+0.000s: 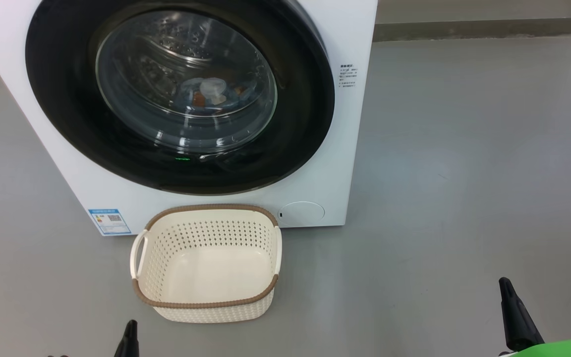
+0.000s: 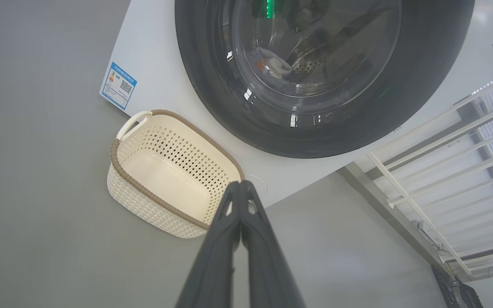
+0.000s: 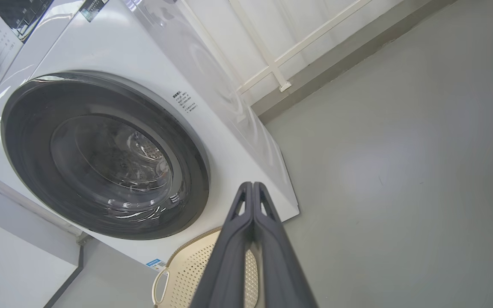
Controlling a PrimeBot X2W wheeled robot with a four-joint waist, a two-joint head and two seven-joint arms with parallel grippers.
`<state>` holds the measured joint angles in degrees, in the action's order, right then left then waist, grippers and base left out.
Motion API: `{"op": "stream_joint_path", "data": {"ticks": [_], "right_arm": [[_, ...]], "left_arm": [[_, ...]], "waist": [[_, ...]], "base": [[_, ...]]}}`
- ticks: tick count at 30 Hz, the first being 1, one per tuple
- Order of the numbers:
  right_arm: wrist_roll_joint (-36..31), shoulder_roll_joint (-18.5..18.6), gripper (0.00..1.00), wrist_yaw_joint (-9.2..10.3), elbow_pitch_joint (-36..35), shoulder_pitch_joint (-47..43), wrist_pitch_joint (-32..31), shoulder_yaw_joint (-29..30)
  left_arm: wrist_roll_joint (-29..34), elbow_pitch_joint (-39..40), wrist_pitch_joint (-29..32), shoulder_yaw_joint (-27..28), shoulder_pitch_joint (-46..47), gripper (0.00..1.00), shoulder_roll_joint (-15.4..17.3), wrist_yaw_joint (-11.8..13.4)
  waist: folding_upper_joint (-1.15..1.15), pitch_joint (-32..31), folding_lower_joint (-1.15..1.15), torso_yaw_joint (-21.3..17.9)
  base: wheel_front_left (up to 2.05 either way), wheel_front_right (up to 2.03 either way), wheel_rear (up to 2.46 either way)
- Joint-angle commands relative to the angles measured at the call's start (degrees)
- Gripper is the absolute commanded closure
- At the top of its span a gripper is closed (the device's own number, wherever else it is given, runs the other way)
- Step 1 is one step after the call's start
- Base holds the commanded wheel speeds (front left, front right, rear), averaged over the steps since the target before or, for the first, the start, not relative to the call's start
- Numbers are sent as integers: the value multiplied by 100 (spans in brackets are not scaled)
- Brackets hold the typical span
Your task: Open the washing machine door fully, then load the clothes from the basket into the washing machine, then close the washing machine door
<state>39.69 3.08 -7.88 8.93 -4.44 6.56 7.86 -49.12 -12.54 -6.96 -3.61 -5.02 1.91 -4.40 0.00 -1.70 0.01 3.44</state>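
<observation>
Left gripper (image 2: 241,188): fingers pressed together, holding nothing, near-left of the basket (image 1: 205,304). Right gripper (image 3: 253,187): same, tips together and empty, near right over bare floor (image 1: 464,198). Basket sat empty, just in front of the washing machine (image 1: 347,134). Clothes (image 1: 211,94) lay in the drum behind the glass. Door (image 1: 176,124) looked flush, so the task reads as done. Latch check, if wanted: press the black rim squarely with closed tips, never the glass.

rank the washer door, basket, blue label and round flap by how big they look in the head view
1. washing machine door
2. basket
3. blue label and round flap: about alike, so left unranked
</observation>
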Motion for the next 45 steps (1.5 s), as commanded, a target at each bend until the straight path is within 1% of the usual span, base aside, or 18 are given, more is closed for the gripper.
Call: {"op": "stream_joint_path", "data": {"ticks": [1, 20, 45], "right_arm": [[207, 33, 100, 16, -108, 259, -39, -53], [1444, 20, 100, 22, 44, 457, -351, -72], [3232, 1, 100, 30, 263, 742, -801, -100]], "left_arm": [[-187, 108, 42, 134, 298, 100, 92, -67], [-1223, 46, 338, 320, 497, 100, 115, -126], [-2709, -45, 776, 602, 787, 100, 139, -212]], "waist": [[0, 5, -1, -9], [0, 50, -1, -91], [0, 115, -1, -210]], "base": [[0, 0, 0], [0, 0, 0], [0, 0, 0]]}}
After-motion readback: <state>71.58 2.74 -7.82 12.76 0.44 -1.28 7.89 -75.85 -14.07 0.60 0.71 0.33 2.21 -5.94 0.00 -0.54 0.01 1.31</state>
